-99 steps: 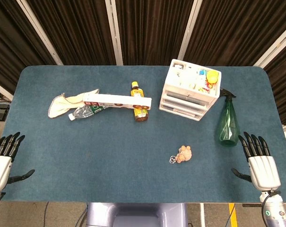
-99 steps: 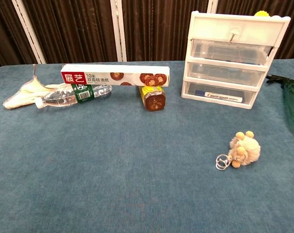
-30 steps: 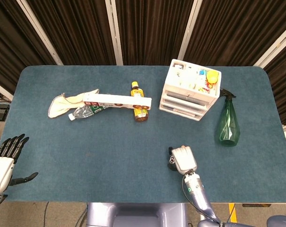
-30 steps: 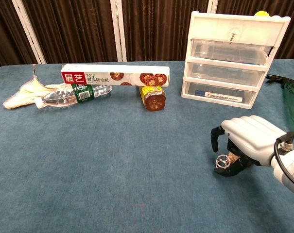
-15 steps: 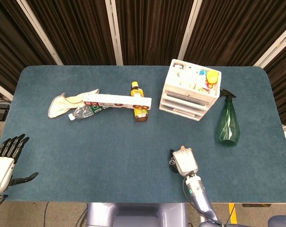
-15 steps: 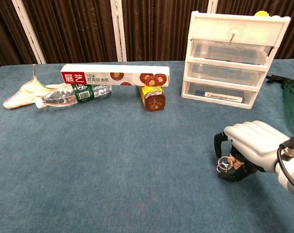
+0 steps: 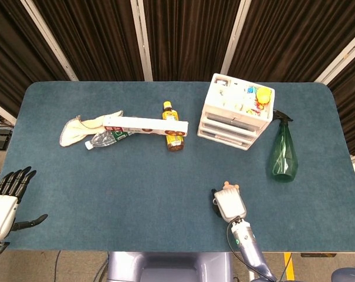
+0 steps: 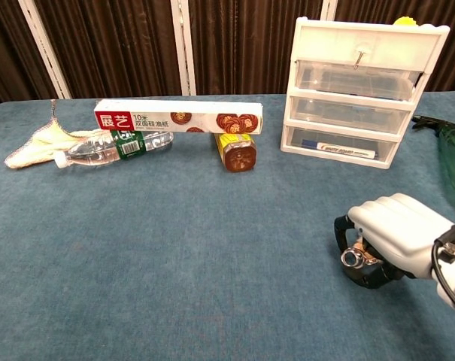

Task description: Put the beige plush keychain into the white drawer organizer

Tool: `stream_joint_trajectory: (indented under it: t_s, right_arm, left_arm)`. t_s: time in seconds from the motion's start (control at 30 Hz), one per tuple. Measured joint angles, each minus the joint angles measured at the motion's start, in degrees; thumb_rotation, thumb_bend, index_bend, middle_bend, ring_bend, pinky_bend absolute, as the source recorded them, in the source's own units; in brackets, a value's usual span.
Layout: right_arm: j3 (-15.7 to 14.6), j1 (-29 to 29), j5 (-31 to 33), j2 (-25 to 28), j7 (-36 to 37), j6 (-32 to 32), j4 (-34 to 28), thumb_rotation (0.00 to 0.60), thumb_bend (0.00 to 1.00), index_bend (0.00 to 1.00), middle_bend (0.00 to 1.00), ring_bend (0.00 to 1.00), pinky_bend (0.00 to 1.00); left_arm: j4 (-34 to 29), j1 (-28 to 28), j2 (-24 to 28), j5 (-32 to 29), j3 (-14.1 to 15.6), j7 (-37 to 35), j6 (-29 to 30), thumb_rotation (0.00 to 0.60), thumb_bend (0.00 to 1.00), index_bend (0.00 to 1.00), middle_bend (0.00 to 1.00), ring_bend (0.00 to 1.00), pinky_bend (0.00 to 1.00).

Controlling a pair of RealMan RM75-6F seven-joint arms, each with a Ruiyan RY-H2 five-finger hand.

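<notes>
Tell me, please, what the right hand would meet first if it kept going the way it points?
Probably the white drawer organizer: the right hand, closed around the beige plush keychain, points up the table toward it, though depth is uncertain.

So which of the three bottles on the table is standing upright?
The green spray bottle beside the white drawer organizer. The clear plastic bottle and the yellow-capped amber bottle both lie on their sides.

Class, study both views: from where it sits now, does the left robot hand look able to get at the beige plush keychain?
Probably not. The left robot hand rests open at the table's far left edge, while the beige plush keychain lies across the table, already enclosed by the right robot hand, which covers nearly all of it.
</notes>
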Motion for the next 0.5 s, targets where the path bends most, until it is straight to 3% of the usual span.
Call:
stream_joint_trajectory:
  t_s: [0.5]
  right_arm:
    - [-0.46,-0.08,-0.62,-0.31,0.24,0.12,0.36,0.600,0.27,0.46,1.00,1.00,0.89]
  left_arm:
    - [0.01,0.00,-0.03,0.05,0.03,0.06,0.00,0.532,0.04,0.00,0.00,0.00,0.00]
